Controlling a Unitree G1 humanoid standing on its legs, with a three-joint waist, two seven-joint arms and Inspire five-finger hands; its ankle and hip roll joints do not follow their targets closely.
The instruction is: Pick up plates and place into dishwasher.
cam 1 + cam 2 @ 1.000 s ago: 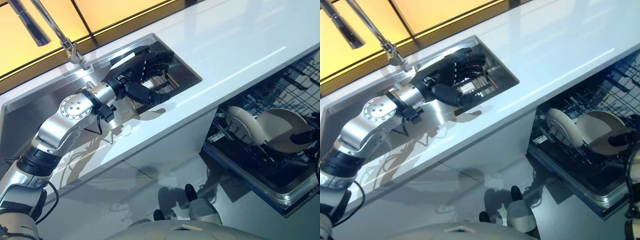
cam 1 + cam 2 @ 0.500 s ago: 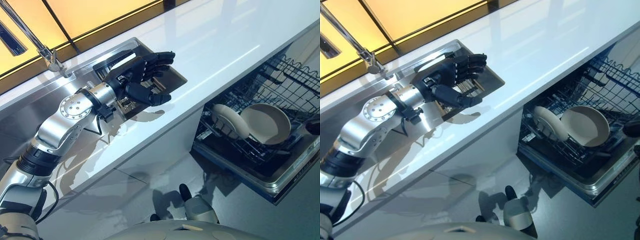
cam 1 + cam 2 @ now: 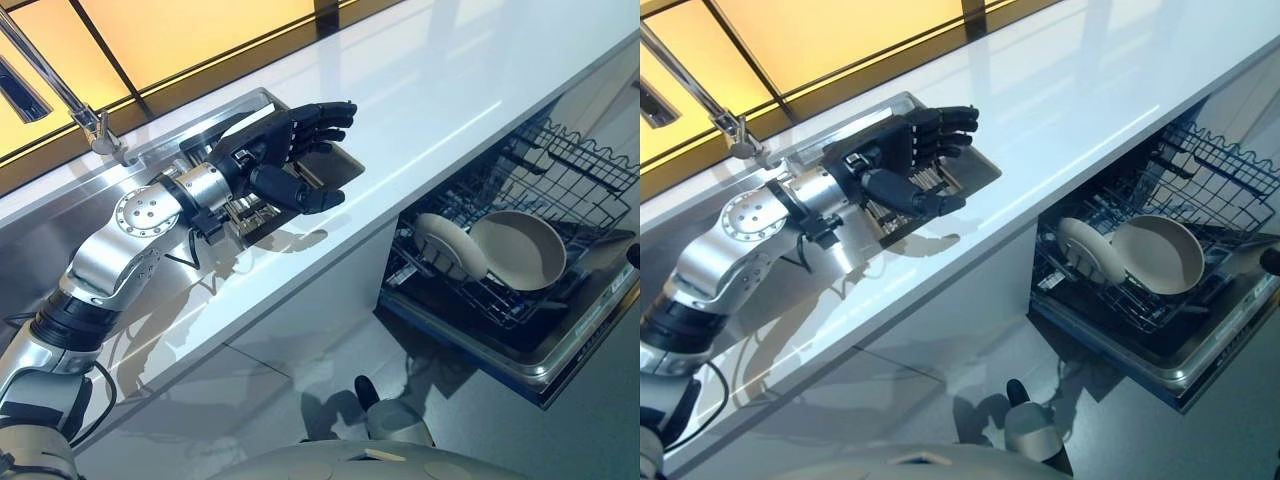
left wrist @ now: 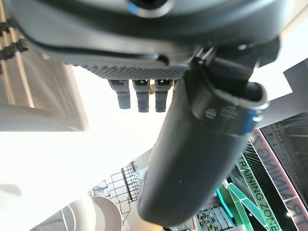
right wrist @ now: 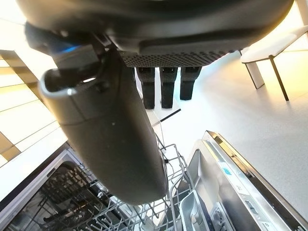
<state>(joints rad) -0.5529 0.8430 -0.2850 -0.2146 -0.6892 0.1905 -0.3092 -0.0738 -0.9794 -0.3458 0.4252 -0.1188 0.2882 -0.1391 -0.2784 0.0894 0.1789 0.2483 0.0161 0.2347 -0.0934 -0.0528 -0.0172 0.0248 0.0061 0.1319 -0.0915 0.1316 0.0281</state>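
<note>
Right hand [image 5: 144, 62] now off the plates [image 3: 490, 252], mostly out of frame.

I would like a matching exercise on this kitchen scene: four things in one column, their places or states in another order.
Things:
1. left robot hand
2. plates
3. faucet
4. dishwasher rack

Places or states:
a. pulled out below the counter
b. standing on edge in the rack
c. open, above the sink
d. behind the sink, by the window

Pairs: 1-c, 2-b, 3-d, 4-a
</note>
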